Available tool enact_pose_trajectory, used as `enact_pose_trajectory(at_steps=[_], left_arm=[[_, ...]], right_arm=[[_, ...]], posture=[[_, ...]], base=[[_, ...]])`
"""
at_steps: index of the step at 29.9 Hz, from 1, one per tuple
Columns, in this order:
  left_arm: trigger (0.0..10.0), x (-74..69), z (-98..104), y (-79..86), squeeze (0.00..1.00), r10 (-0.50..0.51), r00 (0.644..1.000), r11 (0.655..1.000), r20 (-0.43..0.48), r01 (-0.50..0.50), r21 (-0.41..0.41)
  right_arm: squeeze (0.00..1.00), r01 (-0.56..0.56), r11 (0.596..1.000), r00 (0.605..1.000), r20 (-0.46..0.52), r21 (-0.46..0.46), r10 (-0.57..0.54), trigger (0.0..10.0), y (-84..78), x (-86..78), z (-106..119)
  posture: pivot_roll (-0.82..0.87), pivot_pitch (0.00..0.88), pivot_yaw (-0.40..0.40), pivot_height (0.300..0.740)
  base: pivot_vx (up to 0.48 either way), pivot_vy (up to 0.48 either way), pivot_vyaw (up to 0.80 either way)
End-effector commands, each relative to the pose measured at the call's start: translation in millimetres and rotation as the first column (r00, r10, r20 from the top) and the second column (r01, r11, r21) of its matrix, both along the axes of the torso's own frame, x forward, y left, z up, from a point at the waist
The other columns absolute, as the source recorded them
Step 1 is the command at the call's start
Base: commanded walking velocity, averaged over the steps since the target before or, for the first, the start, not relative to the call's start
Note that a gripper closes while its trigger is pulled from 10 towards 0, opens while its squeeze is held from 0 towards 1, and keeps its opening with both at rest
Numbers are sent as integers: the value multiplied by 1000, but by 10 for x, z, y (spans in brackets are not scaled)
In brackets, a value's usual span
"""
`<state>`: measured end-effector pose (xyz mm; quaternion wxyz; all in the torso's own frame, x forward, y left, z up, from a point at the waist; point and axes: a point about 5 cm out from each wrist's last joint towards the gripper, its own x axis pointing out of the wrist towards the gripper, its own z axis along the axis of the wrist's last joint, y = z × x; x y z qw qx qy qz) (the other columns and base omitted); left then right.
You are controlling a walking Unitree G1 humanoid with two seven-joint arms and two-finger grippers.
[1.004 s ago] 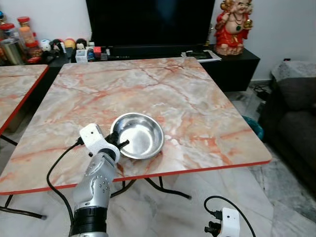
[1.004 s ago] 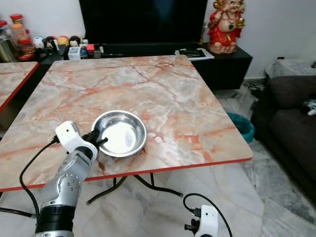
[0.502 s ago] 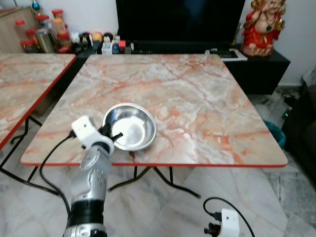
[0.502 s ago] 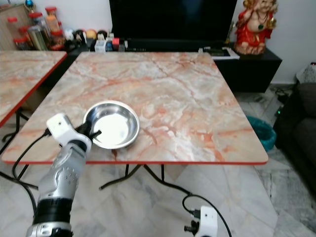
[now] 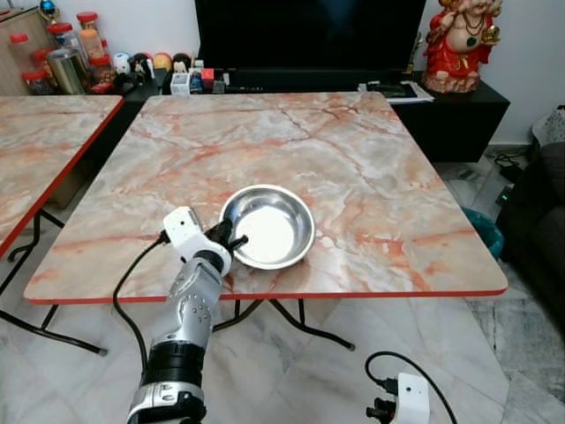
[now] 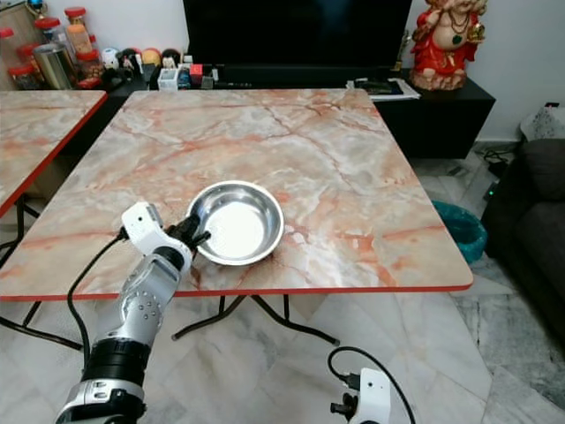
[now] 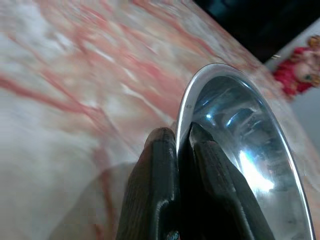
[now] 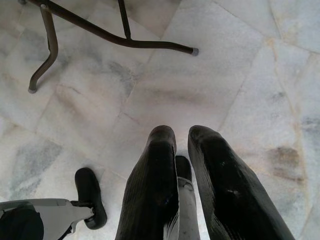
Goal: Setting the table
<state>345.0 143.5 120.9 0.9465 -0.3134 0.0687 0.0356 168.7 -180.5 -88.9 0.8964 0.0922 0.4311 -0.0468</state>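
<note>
My left arm (image 5: 190,327) is stretched forward and up from the bottom of the head view, silver forearm rising to the white wrist camera block, a black cable looping off it to the side. The left hand (image 7: 182,137) has its two black fingers (image 7: 160,165) pinched together on the rim of the steel bowl (image 5: 267,226), one finger outside the wall, one inside. My right arm hangs low at my side, its white wrist block at the bottom of the head view. The right hand (image 8: 182,142) points down at the floor, fingers nearly together with nothing between them.
</note>
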Motion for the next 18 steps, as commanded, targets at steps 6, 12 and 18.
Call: enact_pose_trajectory(at_steps=[6, 12, 18], left_arm=[[10000, 19, -41, 21, 0, 22, 999, 1000, -37, -23, -15], [10000, 29, -138, -81, 0, -16, 997, 992, -80, 6, -122], [10000, 37, -161, -139, 0, -21, 995, 982, -97, 3, -189]], right_arm=[[0, -1, 1000, 1000, -6, 6, 1, 10000, 15, -11, -7], [0, 2, 1000, 1000, -2, 7, -2, 10000, 14, 6, 0], [0, 2, 1000, 1000, -2, 4, -2, 10000, 5, 9, 2]], posture=[[32, 0, -16, 740], [26, 0, -14, 740], [25, 0, -16, 740]], base=[[0, 0, 0], [0, 0, 0], [0, 0, 0]])
